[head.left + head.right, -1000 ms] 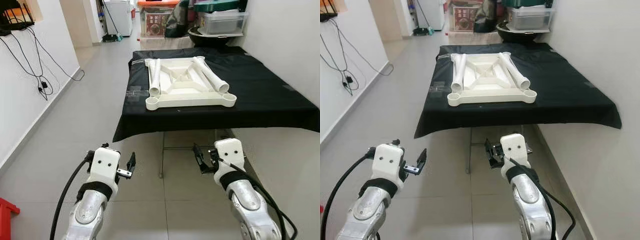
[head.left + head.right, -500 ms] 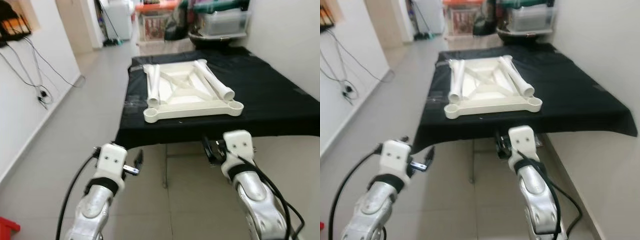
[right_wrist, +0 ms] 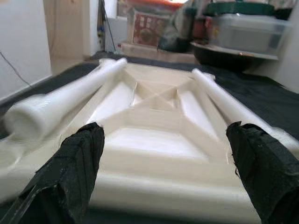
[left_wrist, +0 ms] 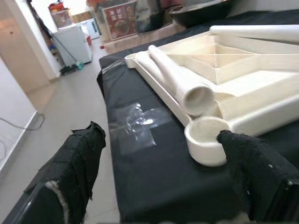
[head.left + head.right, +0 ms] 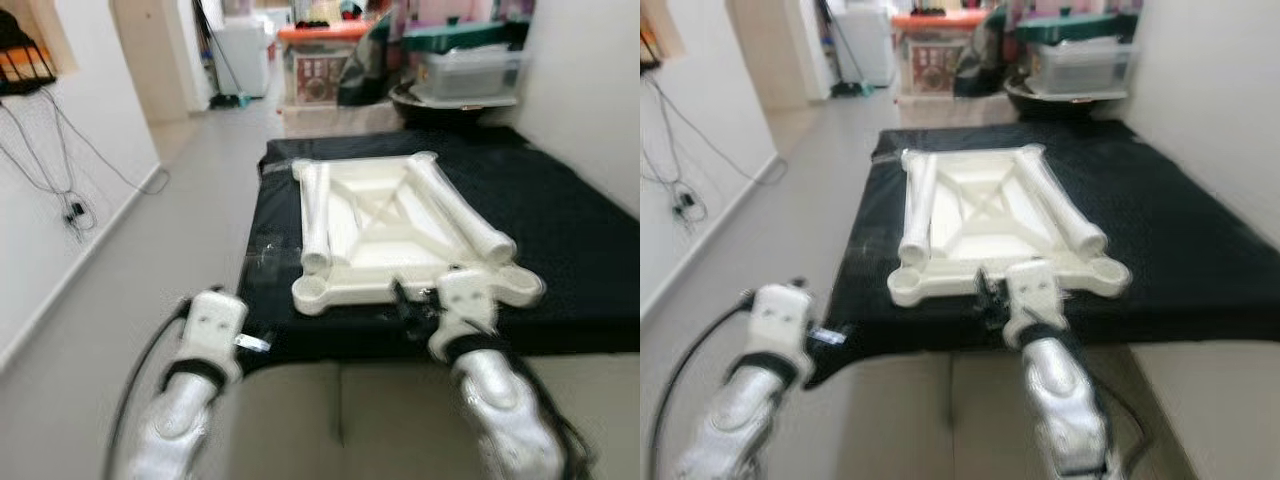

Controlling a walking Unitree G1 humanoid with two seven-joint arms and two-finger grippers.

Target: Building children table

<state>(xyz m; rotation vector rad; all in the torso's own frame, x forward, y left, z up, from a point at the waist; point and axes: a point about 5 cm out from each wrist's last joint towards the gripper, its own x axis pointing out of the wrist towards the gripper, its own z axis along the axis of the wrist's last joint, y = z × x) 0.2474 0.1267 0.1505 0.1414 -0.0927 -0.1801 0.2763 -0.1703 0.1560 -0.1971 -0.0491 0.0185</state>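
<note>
An upturned white children's tabletop [image 5: 385,235] lies on a black-covered table [image 5: 565,225]. Two white leg tubes rest on it, one along its left side [image 5: 315,210] and one along its right side [image 5: 455,215]. My left gripper [image 5: 256,343] is open at the table's front left edge, and the left wrist view has the tabletop's corner socket [image 4: 205,142] beside the right finger. My right gripper [image 5: 408,305] is open just before the tabletop's front edge, facing the tabletop [image 3: 159,135] in the right wrist view. Both eye views are blurred.
Beyond the table stand storage boxes [image 5: 465,70], a black basin [image 5: 450,100] and a white appliance [image 5: 240,55]. A white wall runs close along the right. Cables [image 5: 60,185] hang on the left wall. A clear tape patch [image 4: 138,126] sticks to the cloth.
The view has closed in on the table. Both grippers, before at about table height short of the table, now stand at its front edge, still open.
</note>
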